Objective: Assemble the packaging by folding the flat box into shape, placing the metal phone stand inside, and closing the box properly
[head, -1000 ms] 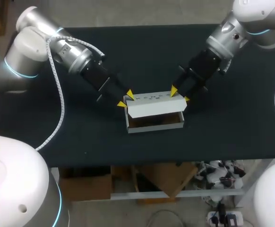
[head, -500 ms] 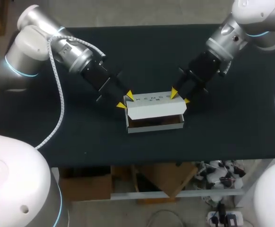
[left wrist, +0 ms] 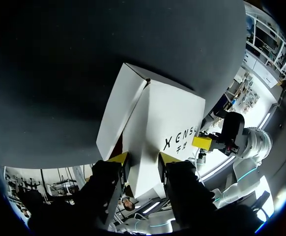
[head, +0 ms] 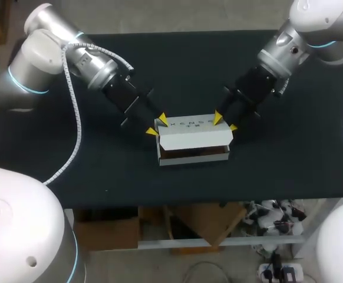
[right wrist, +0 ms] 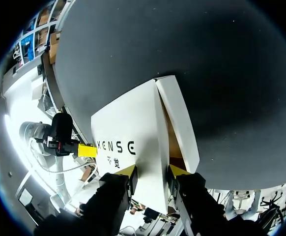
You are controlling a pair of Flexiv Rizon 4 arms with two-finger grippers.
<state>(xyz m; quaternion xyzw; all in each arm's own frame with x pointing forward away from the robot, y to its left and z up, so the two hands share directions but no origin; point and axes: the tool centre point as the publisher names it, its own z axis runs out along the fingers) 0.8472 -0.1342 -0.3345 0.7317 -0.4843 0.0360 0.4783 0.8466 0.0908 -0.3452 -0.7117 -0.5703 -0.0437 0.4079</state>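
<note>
Well, both my hands are clamped on the white lid (head: pixel 195 137). My left gripper (head: pixel 157 125) pinches one end between its yellow tips, and my right gripper (head: pixel 225 122) pinches the other. The lid slopes over the box (head: pixel 192 159), ajar along the front. The box sits on the dark table (head: pixel 189 65), between my two grippers and just under their tips.
</note>
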